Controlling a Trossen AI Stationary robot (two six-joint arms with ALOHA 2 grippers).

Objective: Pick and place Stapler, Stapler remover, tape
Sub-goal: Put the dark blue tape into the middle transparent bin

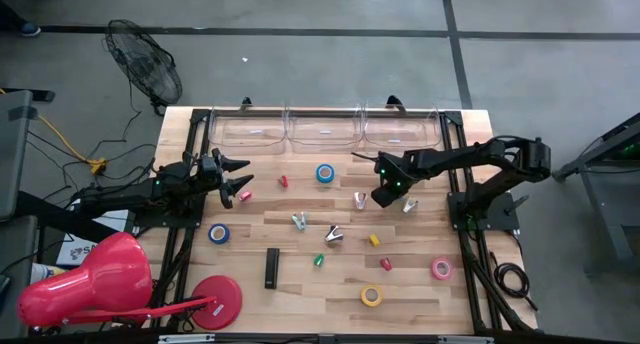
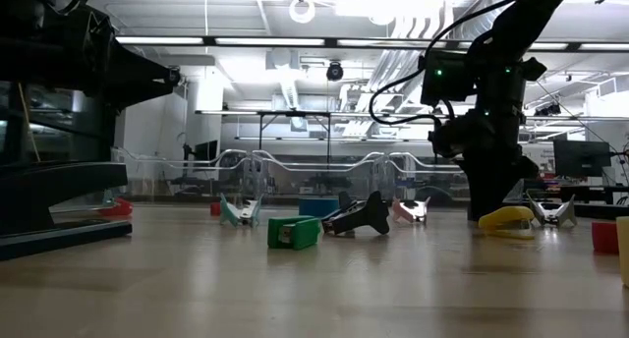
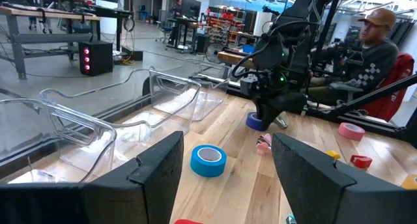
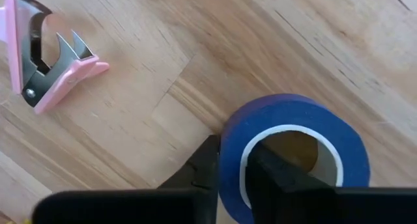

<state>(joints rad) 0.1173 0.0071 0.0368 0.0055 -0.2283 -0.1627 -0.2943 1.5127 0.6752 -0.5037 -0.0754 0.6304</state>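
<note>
Reaching down — right gripper (image 4: 231,175) jaws astride purple tape roll (image 4: 293,152) wall.

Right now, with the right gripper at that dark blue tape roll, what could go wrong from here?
The right gripper pinches only one wall of the dark blue tape roll, one finger in the hole, one outside. On such a narrow grip the roll could swing or slip when lifted. The pink staple remover lies close by on the table; a dropped or dragged roll might knock it.
</note>
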